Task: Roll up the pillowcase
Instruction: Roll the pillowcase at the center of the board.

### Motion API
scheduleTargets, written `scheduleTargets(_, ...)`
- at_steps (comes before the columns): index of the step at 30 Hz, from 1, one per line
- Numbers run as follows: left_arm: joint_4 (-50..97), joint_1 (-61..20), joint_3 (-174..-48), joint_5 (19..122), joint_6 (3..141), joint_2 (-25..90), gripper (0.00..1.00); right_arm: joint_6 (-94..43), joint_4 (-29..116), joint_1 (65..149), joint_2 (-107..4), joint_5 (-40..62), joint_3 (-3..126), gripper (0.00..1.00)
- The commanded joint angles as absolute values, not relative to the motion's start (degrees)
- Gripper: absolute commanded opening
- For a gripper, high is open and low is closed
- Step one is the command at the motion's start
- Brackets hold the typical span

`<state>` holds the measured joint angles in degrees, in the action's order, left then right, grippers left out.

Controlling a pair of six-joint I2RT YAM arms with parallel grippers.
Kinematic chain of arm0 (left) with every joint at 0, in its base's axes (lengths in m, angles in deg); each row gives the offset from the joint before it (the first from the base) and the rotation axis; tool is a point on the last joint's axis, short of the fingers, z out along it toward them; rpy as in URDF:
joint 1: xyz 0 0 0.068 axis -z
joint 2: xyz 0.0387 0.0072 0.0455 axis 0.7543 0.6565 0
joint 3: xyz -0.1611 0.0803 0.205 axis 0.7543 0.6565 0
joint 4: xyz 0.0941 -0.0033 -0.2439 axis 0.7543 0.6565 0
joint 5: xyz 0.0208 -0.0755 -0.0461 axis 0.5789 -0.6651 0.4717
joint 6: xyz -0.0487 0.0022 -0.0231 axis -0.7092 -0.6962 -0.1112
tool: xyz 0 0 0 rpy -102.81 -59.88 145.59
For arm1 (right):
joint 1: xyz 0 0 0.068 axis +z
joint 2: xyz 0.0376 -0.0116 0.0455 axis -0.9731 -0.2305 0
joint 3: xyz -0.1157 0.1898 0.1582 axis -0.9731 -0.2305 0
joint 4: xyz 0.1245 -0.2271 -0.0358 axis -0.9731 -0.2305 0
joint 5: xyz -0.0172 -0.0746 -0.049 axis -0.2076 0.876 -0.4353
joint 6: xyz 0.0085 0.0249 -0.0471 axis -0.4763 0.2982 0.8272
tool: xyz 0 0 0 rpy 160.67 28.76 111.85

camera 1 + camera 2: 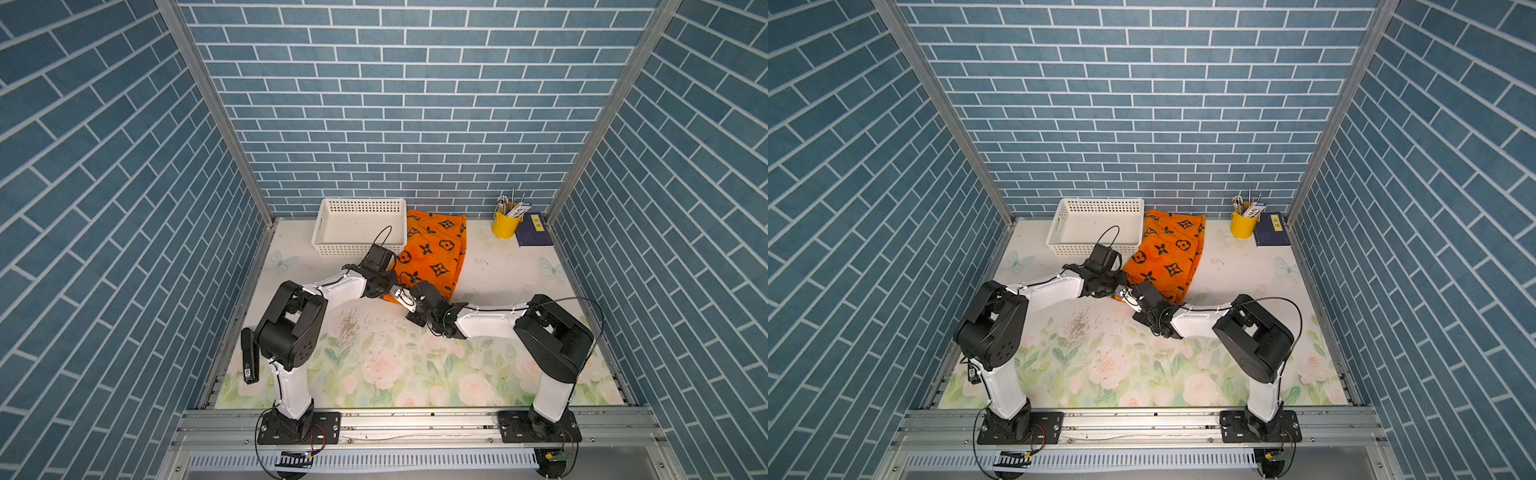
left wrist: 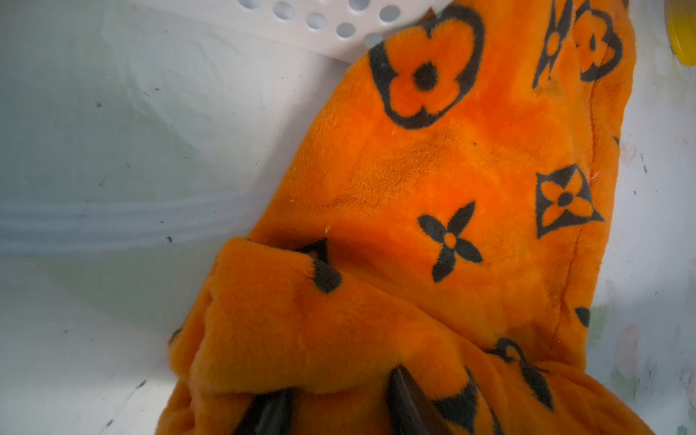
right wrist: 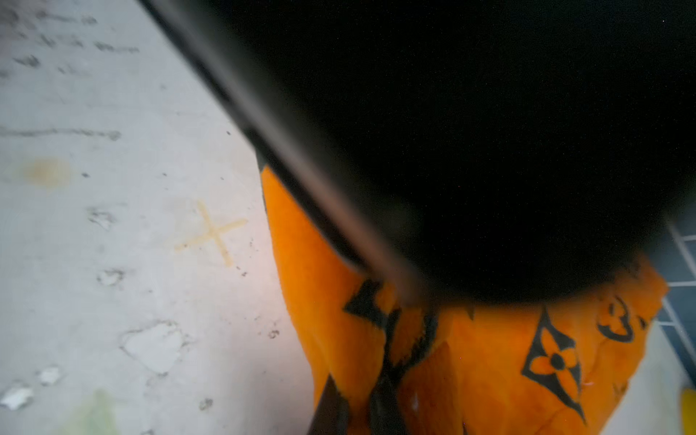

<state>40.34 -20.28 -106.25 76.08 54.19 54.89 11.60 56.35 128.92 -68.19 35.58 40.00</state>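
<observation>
Orange plush: pillowcase (image 1: 432,253) — bright pile printed with black four-petal flowers, diamond stars and circled flowers; lying toward the far middle of the table, just right of the basket, stretching back toward the wall, near end bunched into a thick fold (image 2: 301,320).
White plastic: basket (image 1: 360,226) — rectangular, perforated walls, touching or nearly touching the cloth's left edge; only a strip of round holes visible in the left wrist view (image 2: 320,22).
Table cover: pale floral sheet (image 1: 374,365), scuffed with dark specks; faint yellowish cross mark (image 3: 212,233) beside the cloth.
Far right corner: yellow cup (image 1: 506,224) of thin sticks, dark blue book (image 1: 534,235) just beside it.
Left gripper (image 2: 339,406): dark tapered fingertips (image 2: 405,391) part-spread, sunk into the folded plush, not gripping the fold; bases cut off by the frame edge.
Right gripper (image 1: 405,300): closed at the cloth's near edge — whether any fabric is pinched, impossible to tell; right wrist view mostly blocked by a black blurred mass, fingertips (image 3: 384,406) smeared against orange.
Arm pose: both elbows bent, forearms reaching inward, wrists almost meeting at the pillowcase's near end.
</observation>
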Motion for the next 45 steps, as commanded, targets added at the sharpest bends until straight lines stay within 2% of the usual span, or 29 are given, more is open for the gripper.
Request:
scheduleTargets(1, 43.37, -21.92, -108.92, 76.18, 54.77, 49.59, 0.48, 5.61, 49.73, 126.68, -68.20, 28.36, 40.42, 0.00)
scheduleTargets(6, 45.42, -26.32, -109.20, 76.29, 54.77, 43.07, 0.49, 1.45, 46.95, 123.83, -66.61, 19.46, 40.45, 0.00)
scheduleTargets(10, 45.99, -28.98, -107.58, 76.42, 55.11, 38.74, 0.51, -3.75, 45.04, 118.88, -67.10, 6.20, 41.69, 0.00)
scheduleTargets(15, 43.78, -29.11, -104.00, 75.27, 55.75, 36.78, 0.52, -9.12, 41.42, 112.50, -73.25, -6.80, 47.20, 0.00)
scheduleTargets(22, 39.96, -27.11, -101.50, 73.26, 55.09, 39.89, 0.51, -14.53, 39.43, 105.66, -81.50, -15.53, 53.99, 0.00)
scheduleTargets(29, 37.66, -23.02, -107.06, 72.69, 55.19, 47.81, 0.51, -16.22, 36.30, 101.55, -86.01, -17.88, 58.89, 0.01)
scheduleTargets(35, 36.96, -20.11, -114.26, 73.26, 54.11, 56.58, 0.51, -16.65, 36.82, 101.33, -85.21, -16.85, 58.97, 0.13)
scheduleTargets(37, 36.83, -19.94, -115.48, 73.11, 53.54, 59.45, 0.50, -16.65, 37.58, 101.36, -83.98, -15.63, 58.22, 0.22)
scheduleTargets(40, 37.55, -19.95, -116.85, 72.72, 53.13, 63.48, 0.49, -16.67, 40.28, 101.34, -80.20, -12.51, 55.81, 0.40)
scheduleTargets(45, 37.27, -19.91, -117.09, 72.27, 52.55, 66.87, 0.49, -12.43, 43.04, 103.62, -71.19, 0.45, 50.97, 0.58)
